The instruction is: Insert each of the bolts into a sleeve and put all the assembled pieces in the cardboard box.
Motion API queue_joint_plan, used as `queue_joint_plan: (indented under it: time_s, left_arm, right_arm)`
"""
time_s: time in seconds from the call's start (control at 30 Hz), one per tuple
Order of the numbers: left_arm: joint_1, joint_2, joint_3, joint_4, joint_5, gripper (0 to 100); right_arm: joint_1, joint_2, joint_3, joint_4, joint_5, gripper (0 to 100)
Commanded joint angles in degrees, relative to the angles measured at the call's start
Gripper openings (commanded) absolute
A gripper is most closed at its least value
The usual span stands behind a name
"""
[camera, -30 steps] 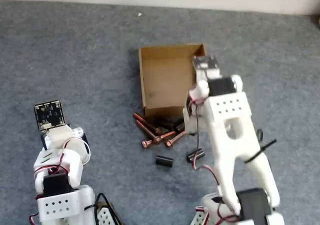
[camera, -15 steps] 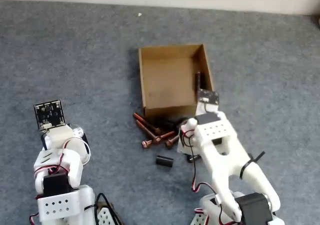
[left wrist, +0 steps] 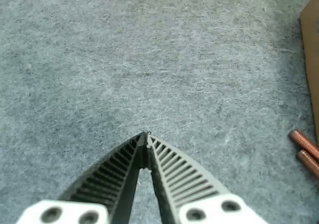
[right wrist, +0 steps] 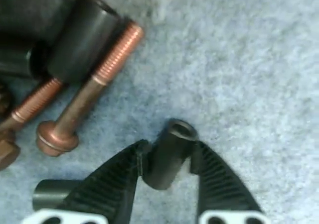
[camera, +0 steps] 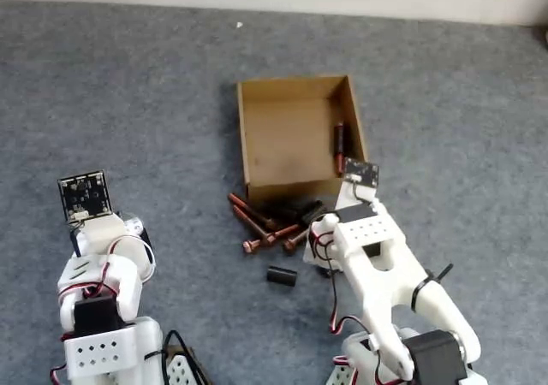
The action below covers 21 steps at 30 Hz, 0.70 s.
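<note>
The cardboard box (camera: 257, 137) stands open at mid-table, with one bolt-and-sleeve piece (camera: 339, 148) lying along its right wall. Several copper bolts (camera: 257, 222) and black sleeves (camera: 293, 209) are heaped just in front of it. My right arm (camera: 368, 235) bends low over the right end of that heap. In the right wrist view my right gripper (right wrist: 168, 152) is open, and its fingers straddle a black sleeve (right wrist: 169, 157) lying on the carpet. Close by are a bolt (right wrist: 87, 107) and a sleeve (right wrist: 82, 40). My left gripper (left wrist: 145, 137) is shut and empty over bare carpet.
A lone black sleeve (camera: 281, 275) lies in front of the heap. The left arm (camera: 98, 257) sits folded at the front left, with two bolt ends (left wrist: 305, 152) and a box edge (left wrist: 311, 59) off to its side. Grey carpet covers the table.
The right arm drew back from over the box and dropped down in front of it onto the sleeve. An assembled piece now lies in the box. The left arm has kept still.
</note>
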Motion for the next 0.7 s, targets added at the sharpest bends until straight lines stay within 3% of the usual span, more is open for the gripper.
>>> queue_joint_plan:
  time_s: [0.0,0.3,0.47,0.67]
  left_arm:
    - [-0.57,-0.48,-0.04,-1.05,-0.70,2]
    - [-0.31,-0.48,-0.22,-1.05,-0.70,2]
    - [-0.13,-0.48,-0.75,-1.05,-0.88,3]
    - [4.88,0.04,-4.88,4.84,-13.19,10]
  right_arm:
    - [-0.48,-2.59,-0.13,-0.84,0.62,1.9]
    - [0.66,-8.13,-10.24,13.41,6.42,0.5]
    - [3.47,-18.51,-12.18,14.20,6.24,0.5]
    - [8.31,-28.00,-10.33,14.11,6.24,0.5]
